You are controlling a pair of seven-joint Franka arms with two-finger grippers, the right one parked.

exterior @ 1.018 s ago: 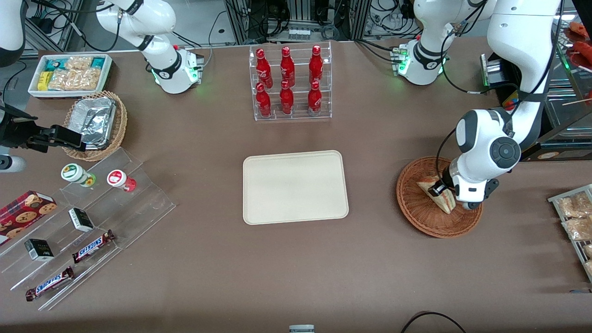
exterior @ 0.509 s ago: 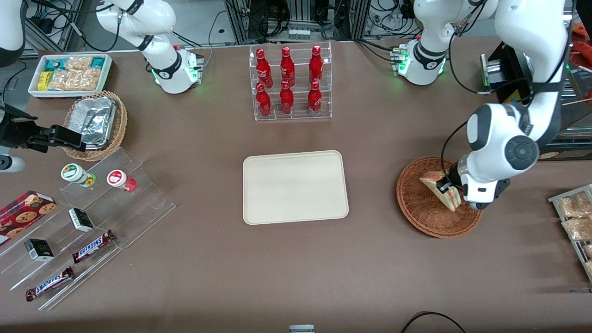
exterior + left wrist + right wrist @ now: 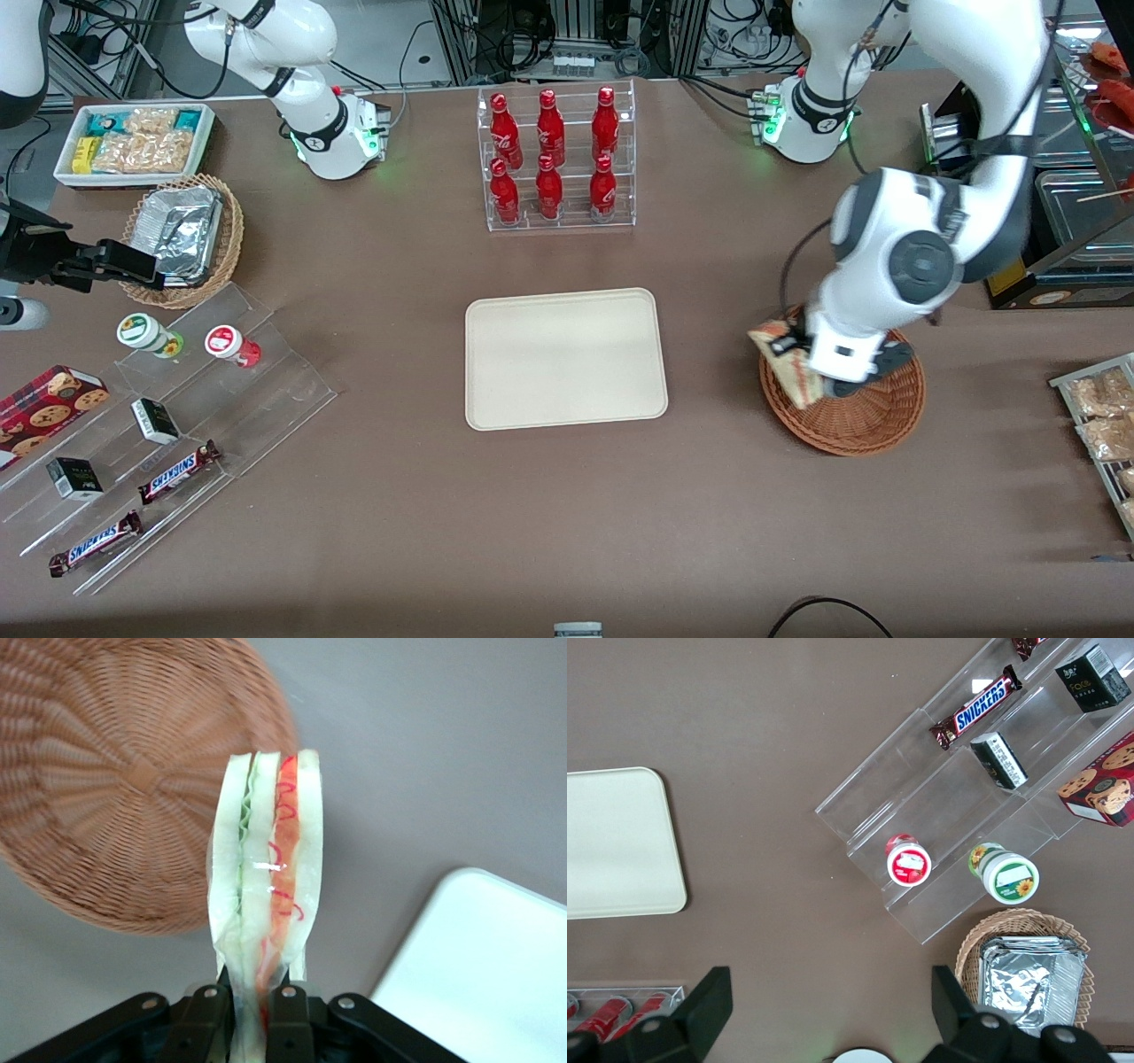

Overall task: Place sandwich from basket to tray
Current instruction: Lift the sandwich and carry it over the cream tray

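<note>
My left gripper (image 3: 800, 353) (image 3: 249, 1010) is shut on the sandwich (image 3: 787, 362) (image 3: 267, 877), a white bread wedge with green and red filling, wrapped in clear film. It hangs lifted above the rim of the reddish-brown wicker basket (image 3: 873, 416) (image 3: 115, 806), at the side of the basket that faces the tray. The cream tray (image 3: 564, 357) (image 3: 496, 974) lies flat at the table's middle with nothing on it. A stretch of bare brown table separates basket and tray.
A clear rack of red bottles (image 3: 555, 159) stands farther from the front camera than the tray. Toward the parked arm's end are a tan basket with a foil container (image 3: 182, 232), a white snack bin (image 3: 133, 142) and acrylic steps with candy bars (image 3: 177, 416). Packets on a rack (image 3: 1103, 425) lie at the working arm's end.
The gripper has risen out of the basket with the sandwich and moved toward the tray. The sandwich went from lying in the basket to hanging over its rim.
</note>
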